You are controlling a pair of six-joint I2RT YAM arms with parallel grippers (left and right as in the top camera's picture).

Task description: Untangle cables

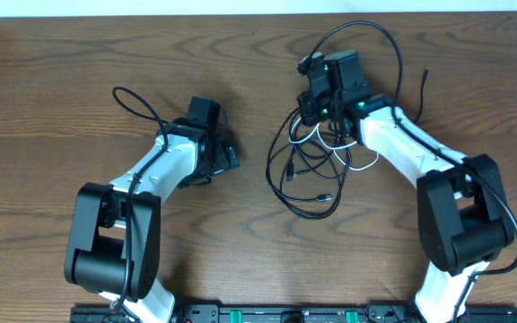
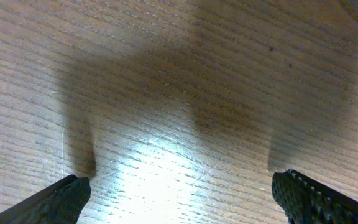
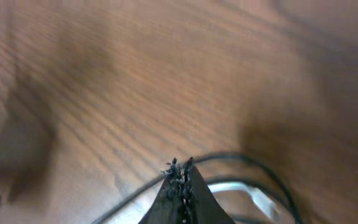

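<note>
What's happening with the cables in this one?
The right gripper is shut above the tangled cables, holding nothing. The left gripper is open over bare table, away from the pile. Nothing is untangled yet.

Matt wood-grain table point(image 2: 166, 74), smooth thin plastic-coated cables point(image 1: 292, 172), and rough, knurled black fingers point(image 2: 316, 199) on the left hand point(image 2: 179, 193).

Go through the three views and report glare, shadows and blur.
Overhead: evenly lit and sharp, with only soft shadows on the table. Left wrist: a bright glare patch on the wood between the fingertips of the open left gripper, with dark finger shadows above them. Right wrist: soft and blurred throughout; the cables beyond the empty right gripper look smeared.
</note>
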